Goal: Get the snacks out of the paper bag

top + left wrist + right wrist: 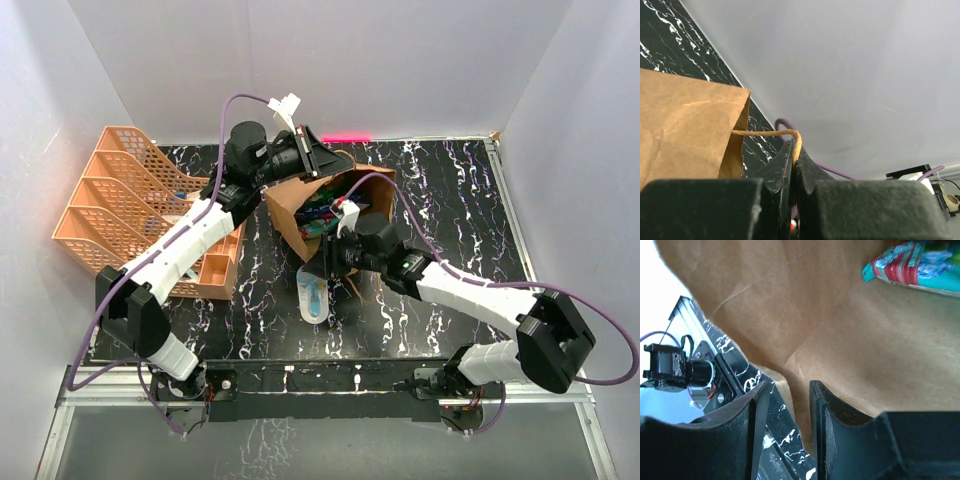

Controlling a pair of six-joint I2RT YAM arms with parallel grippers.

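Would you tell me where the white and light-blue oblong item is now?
Top view: the oblong item lies centrally on the black marbled table, just nearside of the brown paper bag.

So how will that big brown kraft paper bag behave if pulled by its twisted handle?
Probably floppy: the brown paper bag looks creased and slack. Its thin twisted handle, pinched in the left gripper, might tear under a tug. With flat packets inside, likely light.

The paper bag (290,215) is matt brown kraft, the snacks (323,212) glossy plastic
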